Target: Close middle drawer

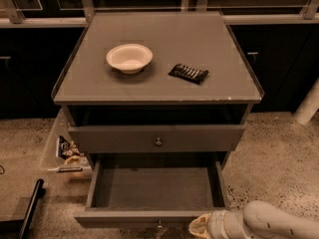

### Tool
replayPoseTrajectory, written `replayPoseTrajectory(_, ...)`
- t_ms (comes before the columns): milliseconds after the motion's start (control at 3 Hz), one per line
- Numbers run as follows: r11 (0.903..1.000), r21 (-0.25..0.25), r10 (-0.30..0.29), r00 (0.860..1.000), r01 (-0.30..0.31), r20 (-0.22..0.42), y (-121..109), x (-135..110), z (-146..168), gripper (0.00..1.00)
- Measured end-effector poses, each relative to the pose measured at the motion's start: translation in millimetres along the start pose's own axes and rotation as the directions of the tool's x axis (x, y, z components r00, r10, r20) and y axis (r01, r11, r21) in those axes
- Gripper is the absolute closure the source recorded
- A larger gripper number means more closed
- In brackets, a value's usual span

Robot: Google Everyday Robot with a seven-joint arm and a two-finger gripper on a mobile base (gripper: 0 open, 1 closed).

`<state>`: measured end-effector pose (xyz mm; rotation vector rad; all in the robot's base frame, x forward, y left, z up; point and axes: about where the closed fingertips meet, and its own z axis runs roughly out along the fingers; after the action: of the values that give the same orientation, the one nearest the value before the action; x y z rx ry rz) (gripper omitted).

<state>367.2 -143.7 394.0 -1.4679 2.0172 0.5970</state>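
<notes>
- Middle drawer (155, 187): pulled far out of the cabinet at the bottom of the view, with its bare grey inside open to the camera.
- Its low front panel runs along the lower edge of the view. The small knob (159, 225) at its centre is dim and hard to make out.
- Whatever lies below this drawer is out of view.
- Gripper (200, 227): a pale, yellowish tip at the bottom edge, just beside the right part of the drawer's front panel. It is partly cut off by the edge, so I cannot tell whether it is open or closed, whether it holds anything, or whether it touches the panel.
- The white arm (279, 223) behind it comes in from the lower right corner and is also cut off.
- Upper drawer front (209, 137): it sits above the open drawer, with its own round knob (158, 142) at centre. A dark gap lies between it and the cabinet top, and what is in that gap is lost in shadow.
- Cabinet top (164, 31): it carries a white bowl (129, 58) left of centre and a dark flat packet (188, 73) near it to the right, the two apart.
- On the floor to the left of the cabinet is a clear bin (54, 148). The small items in it are too jumbled to name.
- A black bar (31, 205) lies on the speckled floor (279, 153) at lower left.
- A white post (309, 103) is cut off at the right edge.
</notes>
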Motion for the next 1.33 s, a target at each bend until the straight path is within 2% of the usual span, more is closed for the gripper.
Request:
replayPoseTrajectory(1000,1.0,0.0,0.0,1.0,0.0,0.0,0.0,0.0,0.1,0.12)
replayPoseTrajectory(1333,1.0,0.006,0.003,1.0,-0.003,0.0,-4.6,-0.3,1.2,0.0)
